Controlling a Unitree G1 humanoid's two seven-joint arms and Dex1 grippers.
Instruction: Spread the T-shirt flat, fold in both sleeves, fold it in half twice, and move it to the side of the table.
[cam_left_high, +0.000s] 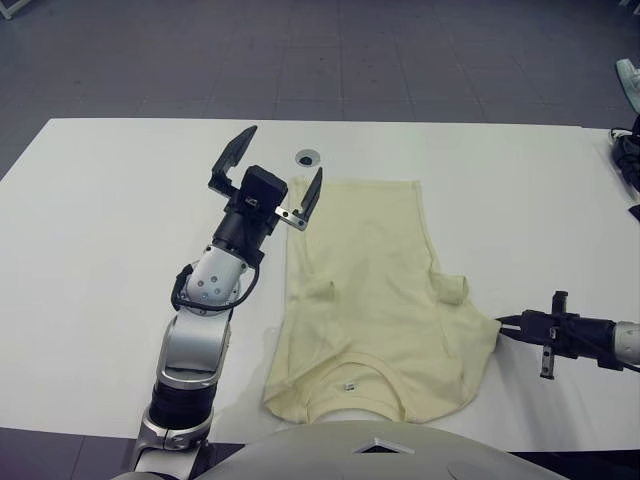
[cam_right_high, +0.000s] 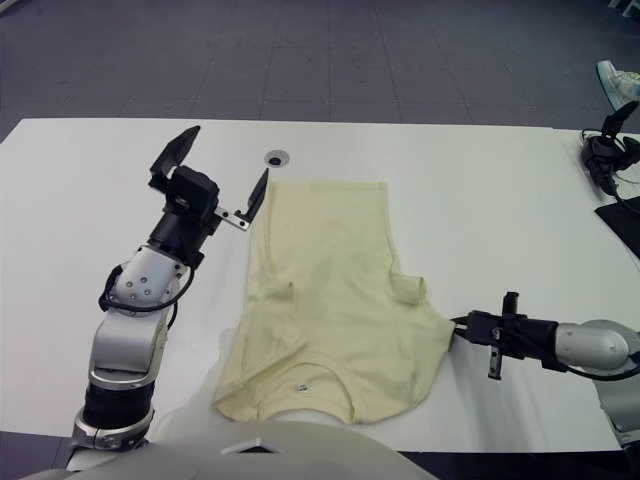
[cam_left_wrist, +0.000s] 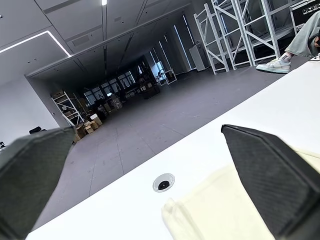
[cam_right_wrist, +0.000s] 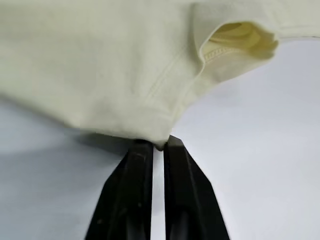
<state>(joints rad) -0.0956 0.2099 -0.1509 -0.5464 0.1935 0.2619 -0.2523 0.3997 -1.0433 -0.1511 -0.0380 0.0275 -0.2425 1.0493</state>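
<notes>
Tools: right tool (cam_left_high: 501, 322) clamped on edge of T-shirt (cam_left_high: 370, 280); left tool (cam_left_high: 280, 160) wide open, empty, above table (cam_left_high: 100, 200).

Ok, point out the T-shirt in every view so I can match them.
Left eye view: the T-shirt lies mid-table, collar nearest the robot.
Right eye view: the same place.
Left wrist view: its far hem corner, beside the cable hole.
Right wrist view: its sleeve-side edge, at the tips of the right gripper.
Shared landmark: the round cable hole by the far hem.
</notes>
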